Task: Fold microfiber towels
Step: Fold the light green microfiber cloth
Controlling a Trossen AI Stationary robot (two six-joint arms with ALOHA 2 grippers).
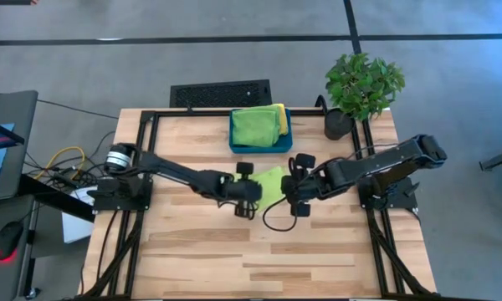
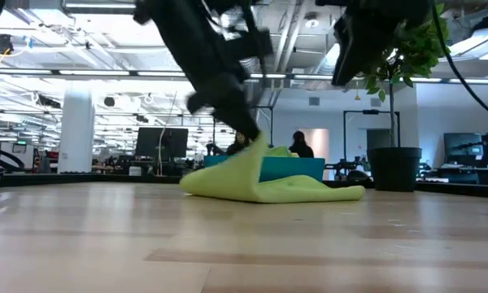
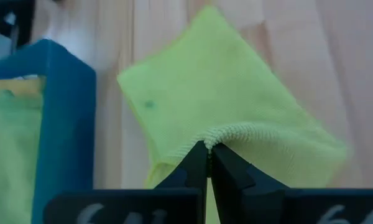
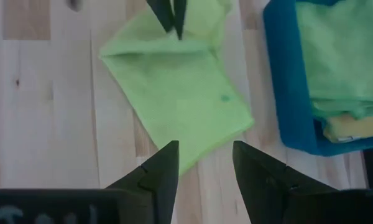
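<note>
The wooden table (image 1: 192,259) carries everything here, with a potted plant (image 1: 361,88) at its far right corner, well beyond the right gripper. The two dark arms reach in from either side and meet near the table's middle.

Just beyond both grippers sits the teal bin (image 1: 259,147), a rigid rectangular tray. Folded towels (image 1: 258,124) lie stacked in it: lime green on top, a yellow edge showing beneath on the side toward the plant. Whether a teal cloth lies under them cannot be made out from these views.

Between the grippers lies the loose lime green towel (image 1: 272,180), partly doubled over on the wood, close in front of the bin but apart from it. In the low view one corner of it is lifted into a peak while the rest spreads flat toward the plant side.

The left gripper (image 3: 207,152) is pinched tight on that raised part: its fingers (image 3: 227,171) meet on a hemmed edge of the towel, the cloth bunching around their tips. The bin stands just off to this gripper's side.

The right gripper (image 4: 204,163) hangs above the towel's opposite corner with its two fingers (image 4: 165,165) spread apart and nothing between them; the cloth lies directly below and ahead of it, the left gripper's closed tips showing at the towel's far edge.
</note>
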